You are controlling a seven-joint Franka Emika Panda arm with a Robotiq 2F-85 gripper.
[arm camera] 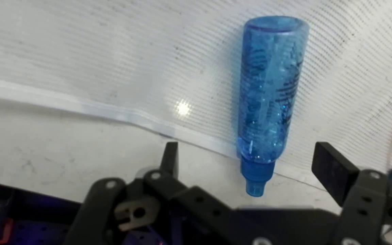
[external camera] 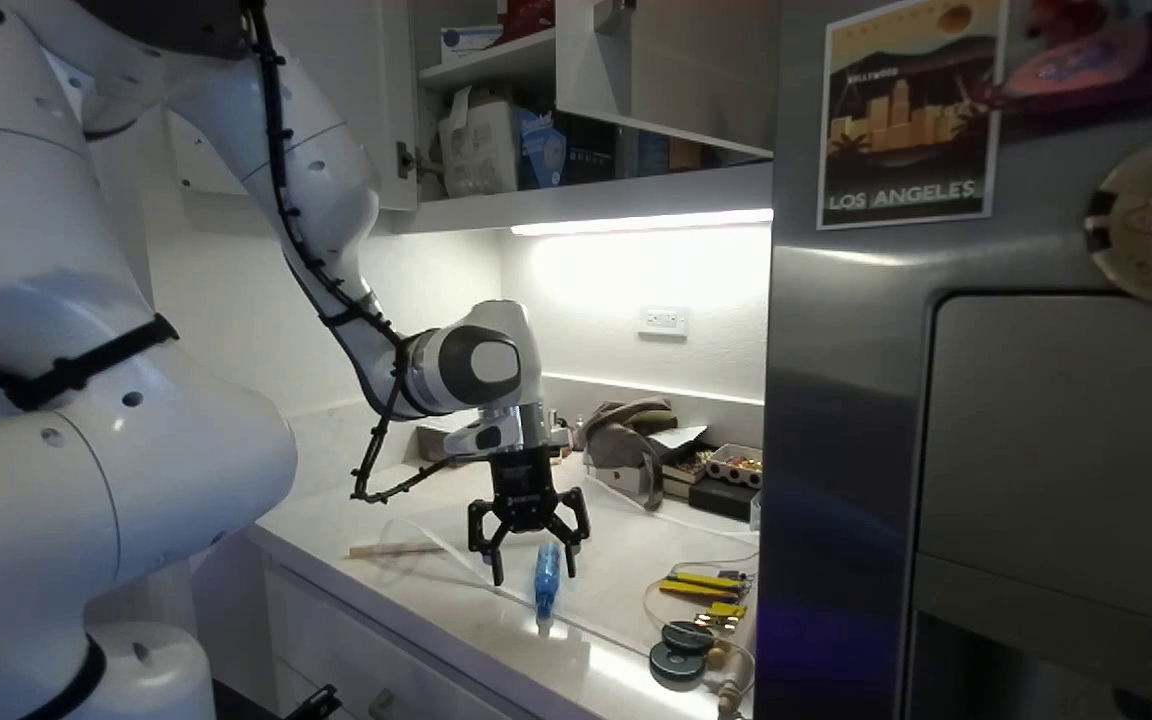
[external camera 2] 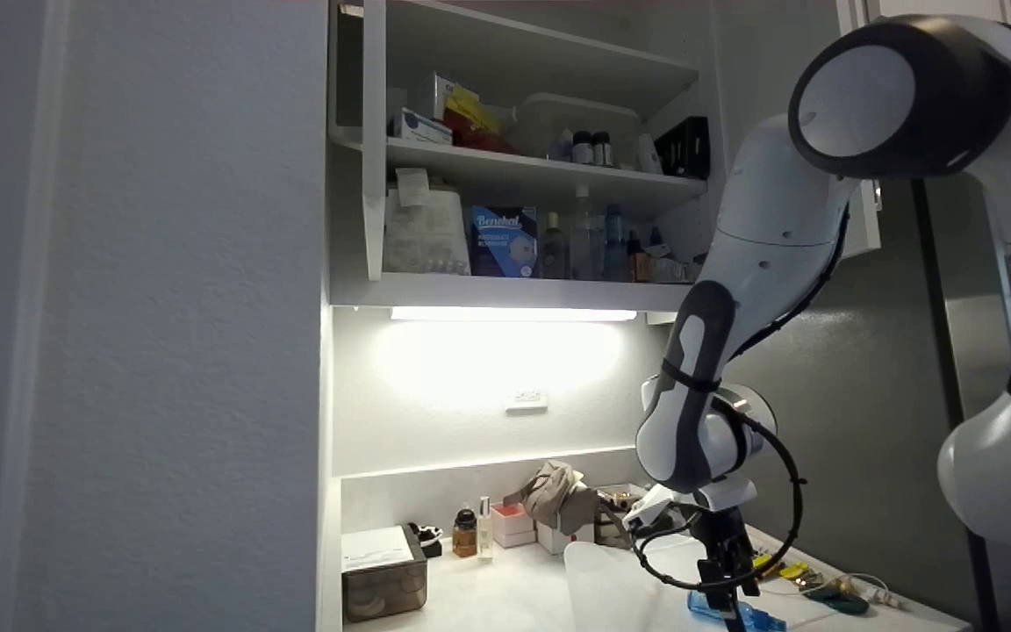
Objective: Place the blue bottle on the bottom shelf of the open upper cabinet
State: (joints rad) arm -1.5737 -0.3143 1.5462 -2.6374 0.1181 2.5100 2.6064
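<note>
Grabbing the blue bottle [arm camera: 271, 92] seems the step now. In the wrist view, it is seen on a white sheet [arm camera: 121, 64], cap [arm camera: 256, 175] toward six o'clock. The hand [external camera: 534, 574] is spread apart; lowering, then squeezing, is needed.

In both exterior views the arm [external camera: 26, 240] rises to a high elbow [external camera 2: 883, 105], and the forearm [external camera: 311, 150] slants down from there to the wrist [external camera: 481, 362]. Below the wrist, the fingers [arm camera: 333, 173] point down, spread wide apart; in the wrist view their tips stand at either side, facing each other. A cable [external camera: 277, 130], held by straps [external camera 2: 690, 378], runs along the forearm and loops out loosely beside the wrist.
</note>
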